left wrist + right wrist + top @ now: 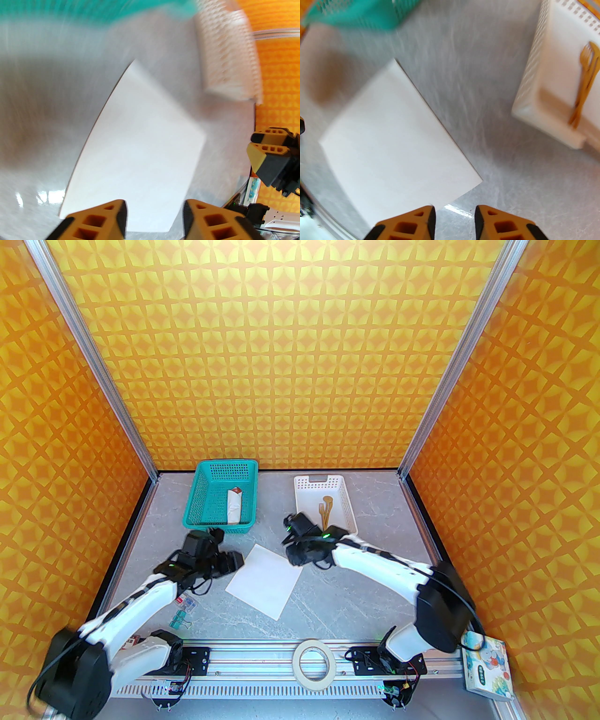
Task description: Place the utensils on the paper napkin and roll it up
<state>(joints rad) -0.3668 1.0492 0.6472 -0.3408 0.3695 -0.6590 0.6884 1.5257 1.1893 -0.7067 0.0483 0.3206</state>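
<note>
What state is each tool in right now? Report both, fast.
Left tool: open, holding nothing, above the paper napkin.
Right tool: open, holding nothing.

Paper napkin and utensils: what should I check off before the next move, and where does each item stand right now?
1. Paper napkin flat on the table: ok.
2. Utensils on the napkin: not ok, they lie in the white basket.
3. Left gripper open, empty: ok.
4. Right gripper open, empty: ok.
5. Utensils lying apart for single picks: not ok, they lie close together.
</note>
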